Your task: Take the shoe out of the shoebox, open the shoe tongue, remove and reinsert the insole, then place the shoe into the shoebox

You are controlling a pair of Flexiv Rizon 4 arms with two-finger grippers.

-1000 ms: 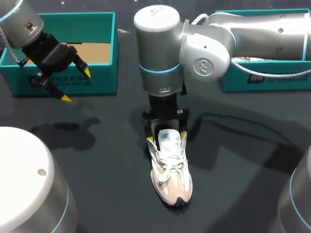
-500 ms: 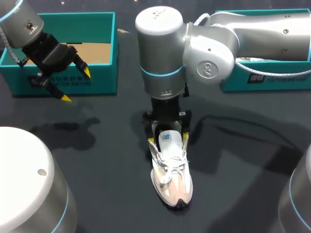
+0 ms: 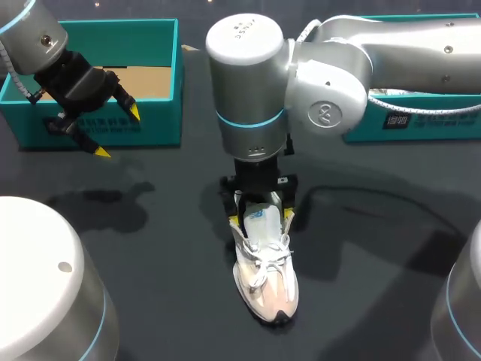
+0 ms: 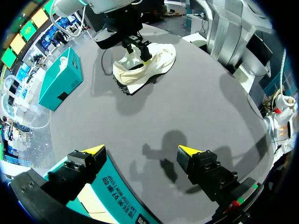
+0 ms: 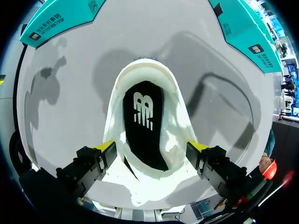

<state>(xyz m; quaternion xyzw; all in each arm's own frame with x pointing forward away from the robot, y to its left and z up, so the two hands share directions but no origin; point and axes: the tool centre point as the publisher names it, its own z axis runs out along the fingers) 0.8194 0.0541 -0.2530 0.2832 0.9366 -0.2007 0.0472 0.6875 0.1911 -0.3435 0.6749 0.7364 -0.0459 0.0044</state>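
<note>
Twice open-fingered: straddles the shoe [image 3: 264,263] on the table [image 3: 150,226] with the right gripper [image 3: 261,218] spread over its collar, likely aiming for the insole [image 5: 142,126]; parks the empty left gripper [image 3: 118,133] beside the shoebox [image 3: 161,120].

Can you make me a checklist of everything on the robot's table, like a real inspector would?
Surface: dark table, with the arms' shadows on it.
Job's things: white shoe upright on the table, outside both boxes, dark insole inside it; open teal shoebox at the far left; second teal box at the far right.
Clutter: nothing seen.
Grippers: left gripper open, holding nothing, hovering by the shoebox; right gripper down at the shoe's heel end, open, not gripping it.
Cables: white cable beside the left arm's wrist.
Surroundings: nothing seen reaching over the table.
</note>
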